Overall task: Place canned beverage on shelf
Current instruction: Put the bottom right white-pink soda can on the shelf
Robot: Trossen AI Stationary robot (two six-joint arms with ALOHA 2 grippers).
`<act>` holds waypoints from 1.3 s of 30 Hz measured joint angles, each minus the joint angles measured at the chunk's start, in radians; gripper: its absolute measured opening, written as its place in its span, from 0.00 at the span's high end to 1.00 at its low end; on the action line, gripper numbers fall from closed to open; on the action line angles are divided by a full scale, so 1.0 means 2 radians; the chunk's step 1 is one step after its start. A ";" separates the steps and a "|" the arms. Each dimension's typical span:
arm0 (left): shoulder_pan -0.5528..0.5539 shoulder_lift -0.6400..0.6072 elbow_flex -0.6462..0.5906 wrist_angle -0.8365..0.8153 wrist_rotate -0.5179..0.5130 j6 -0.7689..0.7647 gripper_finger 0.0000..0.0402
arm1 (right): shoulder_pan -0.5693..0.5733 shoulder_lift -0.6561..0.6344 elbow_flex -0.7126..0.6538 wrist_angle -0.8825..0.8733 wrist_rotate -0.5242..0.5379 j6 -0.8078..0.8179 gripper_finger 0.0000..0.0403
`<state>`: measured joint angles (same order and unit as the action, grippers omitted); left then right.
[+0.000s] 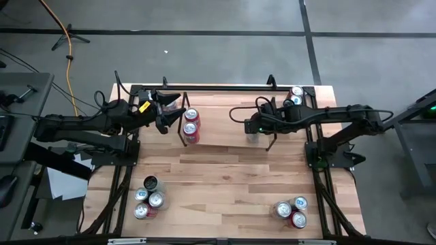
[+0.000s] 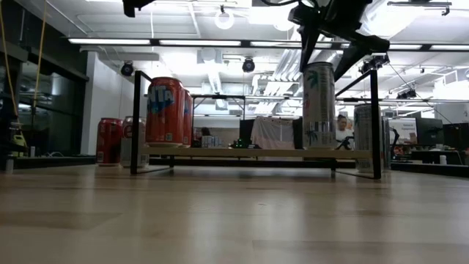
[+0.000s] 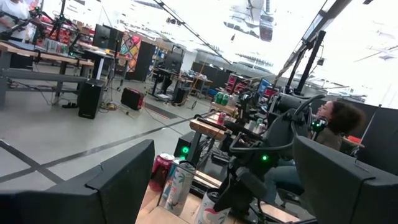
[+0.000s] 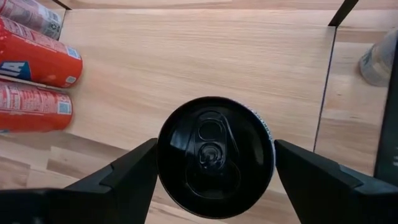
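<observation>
Across the far half of the wooden table (image 1: 225,177) stands the shelf (image 1: 225,144), a low rack of thin black rods with a flat wooden top. Two red cans (image 2: 165,111) already sit upright on its left end. At the right end stands a tall pale can with a dark lid (image 4: 215,155), upright on the wooden top, with the right gripper (image 4: 215,180) directly above it. Its fingers (image 4: 127,177) stand open on either side of the lid, clear of the rim, so I judge the can is about to be gripped. The grip looks nearly ready; what it calls for next, I would say, is an even closing of the fingers so that neither finger clips the can and tips it.

Away at the left end of the shelf, the left gripper (image 1: 165,112) hangs with fingers spread and nothing between them, just beside the red cans.

More cans wait in clusters near both front corners of the table and at the far right corner.

As for writing, the nearer red can shows large pale letters, perhaps "TA"; the rest is cut off. The tall can bears a palm-like figure; I cannot read its brand.
</observation>
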<state>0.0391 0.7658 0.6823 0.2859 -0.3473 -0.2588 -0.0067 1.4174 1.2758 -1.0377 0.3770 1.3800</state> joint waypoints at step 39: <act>0.000 0.000 0.000 0.002 0.000 -0.001 0.16 | -0.057 0.017 0.009 0.266 -0.158 -0.351 0.38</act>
<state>0.0387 0.7654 0.6822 0.2901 -0.3470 -0.2607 -0.1212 1.4512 1.2937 -0.5063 0.0618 0.6790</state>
